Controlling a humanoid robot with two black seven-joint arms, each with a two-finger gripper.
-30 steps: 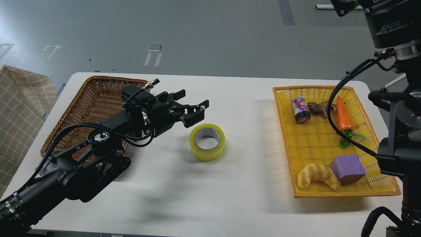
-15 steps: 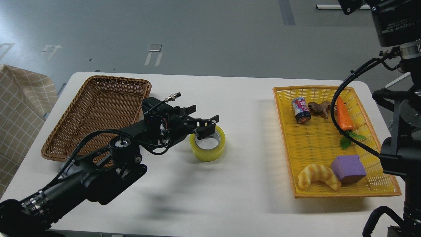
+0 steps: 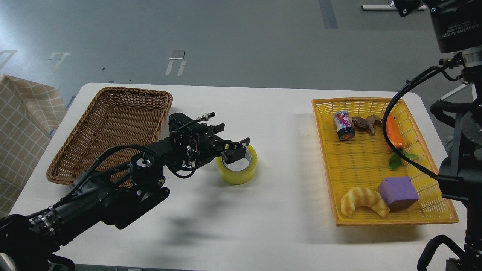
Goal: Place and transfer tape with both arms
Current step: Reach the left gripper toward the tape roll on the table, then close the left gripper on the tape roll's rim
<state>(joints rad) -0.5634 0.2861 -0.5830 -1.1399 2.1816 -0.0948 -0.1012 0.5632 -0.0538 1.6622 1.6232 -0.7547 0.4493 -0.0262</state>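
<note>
The tape (image 3: pixel 237 165) lies flat on the white surface (image 3: pixel 263 226), between a brown wicker basket (image 3: pixel 109 124), which holds nothing, and a yellow tray (image 3: pixel 357 162) holding a can (image 3: pixel 344 125), a brown figurine (image 3: pixel 364 122), a carrot (image 3: pixel 394 136), a croissant (image 3: pixel 363 201) and a purple block (image 3: pixel 398 192). Since half a second ago the left gripper (image 3: pixel 236 149) has dropped lower toward the roll; its fingers are spread, still above the translucent yellow roll with its grey-white core. The right gripper's fingers are out of view.
</note>
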